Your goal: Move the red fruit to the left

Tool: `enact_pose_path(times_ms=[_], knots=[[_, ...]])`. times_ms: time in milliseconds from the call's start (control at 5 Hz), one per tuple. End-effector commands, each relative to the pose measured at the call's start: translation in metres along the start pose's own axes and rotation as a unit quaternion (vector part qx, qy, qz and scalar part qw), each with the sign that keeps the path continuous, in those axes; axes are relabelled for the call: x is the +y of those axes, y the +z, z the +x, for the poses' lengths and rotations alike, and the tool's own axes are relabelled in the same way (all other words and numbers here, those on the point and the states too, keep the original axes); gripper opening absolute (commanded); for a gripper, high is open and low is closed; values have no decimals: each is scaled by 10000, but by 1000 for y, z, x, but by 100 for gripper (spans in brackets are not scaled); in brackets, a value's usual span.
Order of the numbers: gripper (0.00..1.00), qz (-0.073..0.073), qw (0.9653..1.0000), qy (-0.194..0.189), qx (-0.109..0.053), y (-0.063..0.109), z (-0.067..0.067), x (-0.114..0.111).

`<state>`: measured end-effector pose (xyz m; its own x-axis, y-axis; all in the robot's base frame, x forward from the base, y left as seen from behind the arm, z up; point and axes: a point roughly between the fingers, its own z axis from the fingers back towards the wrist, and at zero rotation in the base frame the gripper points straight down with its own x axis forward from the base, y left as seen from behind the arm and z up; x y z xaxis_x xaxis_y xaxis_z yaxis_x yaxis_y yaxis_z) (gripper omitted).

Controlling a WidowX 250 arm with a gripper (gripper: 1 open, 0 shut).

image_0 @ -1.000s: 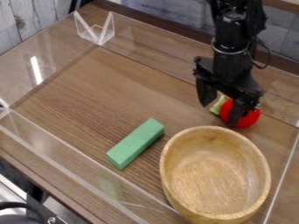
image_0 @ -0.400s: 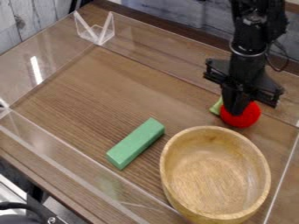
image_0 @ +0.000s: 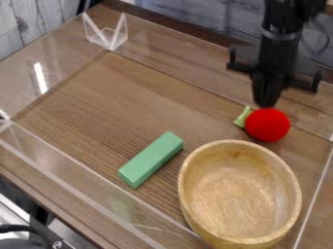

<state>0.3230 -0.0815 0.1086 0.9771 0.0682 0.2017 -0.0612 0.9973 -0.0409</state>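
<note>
The red fruit (image_0: 270,124) is a small bright red ball with a green leafy bit on its left side. It rests on the wooden table top at the right, just behind the bowl. My gripper (image_0: 267,99) hangs directly above the fruit, pointing down. Its dark fingers are pressed together into one narrow tip, shut with nothing between them. The tip ends at or just above the top of the fruit, and I cannot tell whether it touches it.
A large wooden bowl (image_0: 240,219) sits at the front right, close to the fruit. A flat green block (image_0: 151,159) lies left of the bowl. Clear plastic walls (image_0: 53,73) ring the table, with a clear bracket (image_0: 104,32) at the back left.
The gripper stood open around the fruit, then closed and rose. The fruit has stayed in the same spot on the table.
</note>
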Motion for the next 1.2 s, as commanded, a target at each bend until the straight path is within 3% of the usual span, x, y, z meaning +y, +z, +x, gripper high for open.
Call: enact_pose_path(times_ms=[0, 200, 600, 1000], knots=[[0, -116, 9973, 466, -555, 49, 20, 11], [100, -57, 9973, 554, -486, 39, 11, -1], [100, -16, 9995, 133, -297, 4, -11, -26], [100, 125, 9997, 119, -148, -19, -9, -32]])
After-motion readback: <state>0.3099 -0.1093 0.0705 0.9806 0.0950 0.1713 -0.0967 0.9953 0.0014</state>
